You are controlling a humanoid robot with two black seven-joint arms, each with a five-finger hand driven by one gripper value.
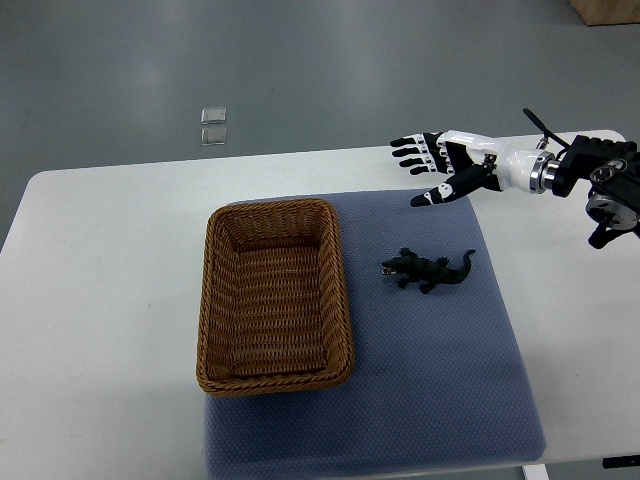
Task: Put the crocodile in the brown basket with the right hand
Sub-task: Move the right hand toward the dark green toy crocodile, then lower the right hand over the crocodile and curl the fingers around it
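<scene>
A small dark green toy crocodile point(428, 270) lies on the blue mat point(440, 360), its snout pointing left toward the basket. The brown wicker basket point(222, 300) stands on the mat's left part and holds nothing. My right hand point(425, 165) hovers over the mat's far right corner, above and behind the crocodile, fingers spread and pointing left, holding nothing. Its arm comes in from the right edge. The left arm does not show.
The white table point(100, 300) carries the mat and basket. Beyond the table's far edge, two small clear squares point(213, 125) lie on the grey floor. A brown box corner point(608, 10) shows at the top right.
</scene>
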